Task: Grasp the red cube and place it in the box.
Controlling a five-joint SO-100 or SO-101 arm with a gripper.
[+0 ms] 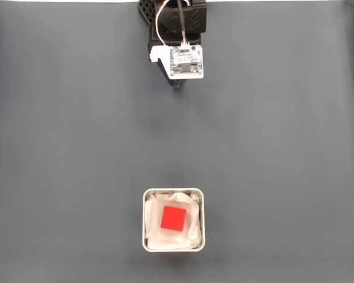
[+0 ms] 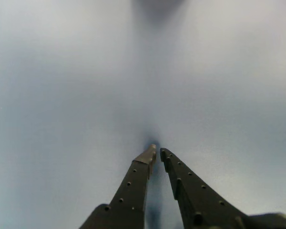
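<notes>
The fixed view showed the cube [image 1: 173, 219] sitting inside the box [image 1: 145, 219] near the bottom of the grey table [image 1: 59, 147], well apart from the arm at the top, while the wrist view showed the gripper [image 2: 157, 153] up close over the bare table. Its two dark, dotted fingers [image 2: 133, 183] were nearly closed, tips almost touching, holding nothing. The cube was red and smooth, and the box was shiny metal with round corners and crumpled white paper inside
</notes>
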